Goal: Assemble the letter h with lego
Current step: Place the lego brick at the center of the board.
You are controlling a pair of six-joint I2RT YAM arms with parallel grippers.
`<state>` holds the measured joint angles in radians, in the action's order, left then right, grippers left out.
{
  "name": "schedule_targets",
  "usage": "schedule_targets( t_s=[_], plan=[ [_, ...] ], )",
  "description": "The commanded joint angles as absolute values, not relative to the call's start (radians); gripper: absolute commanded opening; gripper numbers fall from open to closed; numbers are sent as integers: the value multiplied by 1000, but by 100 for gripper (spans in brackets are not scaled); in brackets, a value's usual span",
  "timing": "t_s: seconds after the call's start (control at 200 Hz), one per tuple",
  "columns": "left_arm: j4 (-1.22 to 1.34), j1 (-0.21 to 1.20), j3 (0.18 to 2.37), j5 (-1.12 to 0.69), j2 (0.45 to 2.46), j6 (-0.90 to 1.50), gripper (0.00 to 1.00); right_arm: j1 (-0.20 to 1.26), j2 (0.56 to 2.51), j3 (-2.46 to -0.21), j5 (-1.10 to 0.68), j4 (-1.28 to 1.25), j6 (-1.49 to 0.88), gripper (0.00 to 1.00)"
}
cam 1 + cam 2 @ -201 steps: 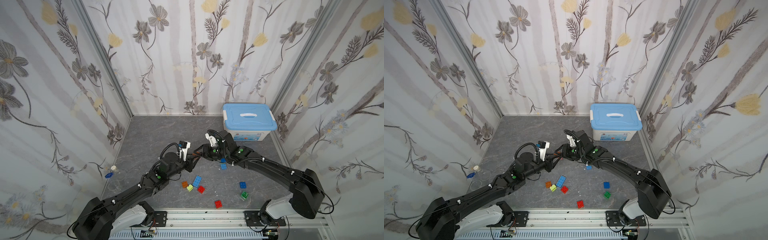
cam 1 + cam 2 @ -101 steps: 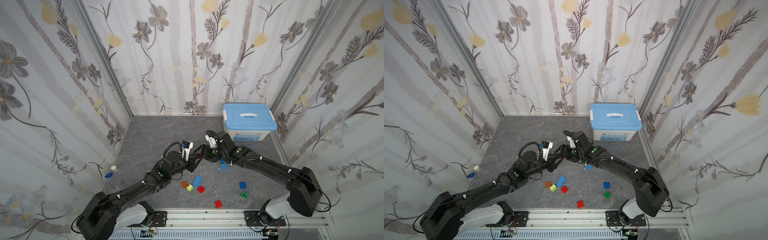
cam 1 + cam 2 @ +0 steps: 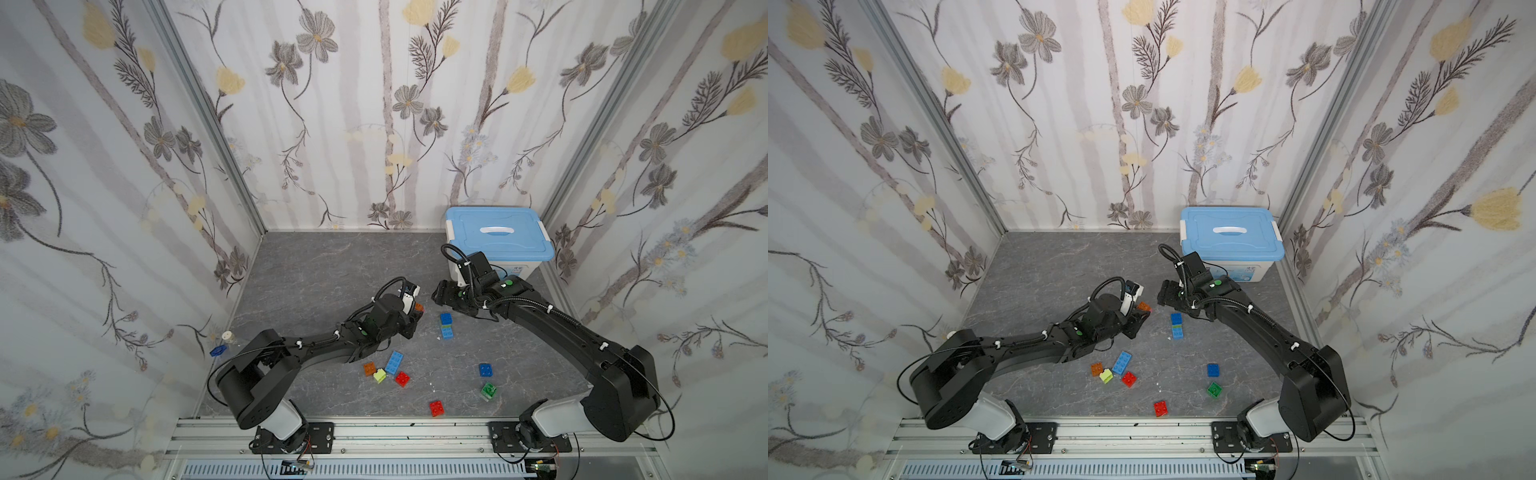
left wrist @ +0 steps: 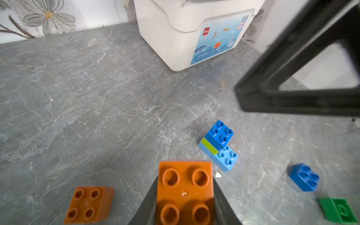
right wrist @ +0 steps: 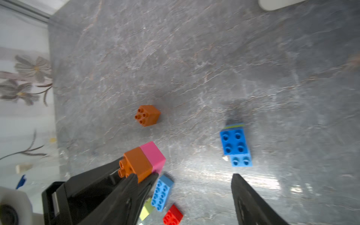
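Note:
My left gripper is shut on an orange brick, low over the floor. A pink brick is joined to that orange brick's far end. My right gripper stands open and holds nothing, just right of the left gripper in both top views. One of its fingers crosses the left wrist view. A blue square brick on a lime layer and a long light-blue brick lies on the floor between the two grippers. A loose orange brick sits beside the left gripper.
The white storage box with the blue lid stands at the back right, behind my right gripper. Toward the front lie loose bricks: orange, lime, long light-blue, two red, blue, green.
A second ago both grippers met in the air at the brick pair. The right gripper has opened and drawn back to the right. The left gripper has moved right and lower with the orange-pink pair.

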<state>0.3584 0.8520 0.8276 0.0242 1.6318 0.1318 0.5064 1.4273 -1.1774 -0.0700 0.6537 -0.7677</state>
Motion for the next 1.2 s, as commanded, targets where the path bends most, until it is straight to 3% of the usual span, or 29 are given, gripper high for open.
schedule_targets(
  t_s=[0.0,0.39,0.46,0.53,0.595,1.194],
  plan=[
    [296,854,909,96,1735,82,2,454,1402,-1157,-11,746,-705,77],
    [175,862,1052,143,1949,118,10,360,1370,-1094,-93,753,-612,77],
    [172,866,1052,141,1945,122,18,360,1418,-1119,-121,776,-577,77],
    [177,864,1050,115,1941,117,43,362,1472,-1146,-158,799,-544,75],
    [159,866,1064,107,1940,109,55,365,1508,-1158,-169,805,-528,74],
    [-84,840,1024,266,1541,200,58,496,1781,-1356,-69,896,-396,73]
  ],
)
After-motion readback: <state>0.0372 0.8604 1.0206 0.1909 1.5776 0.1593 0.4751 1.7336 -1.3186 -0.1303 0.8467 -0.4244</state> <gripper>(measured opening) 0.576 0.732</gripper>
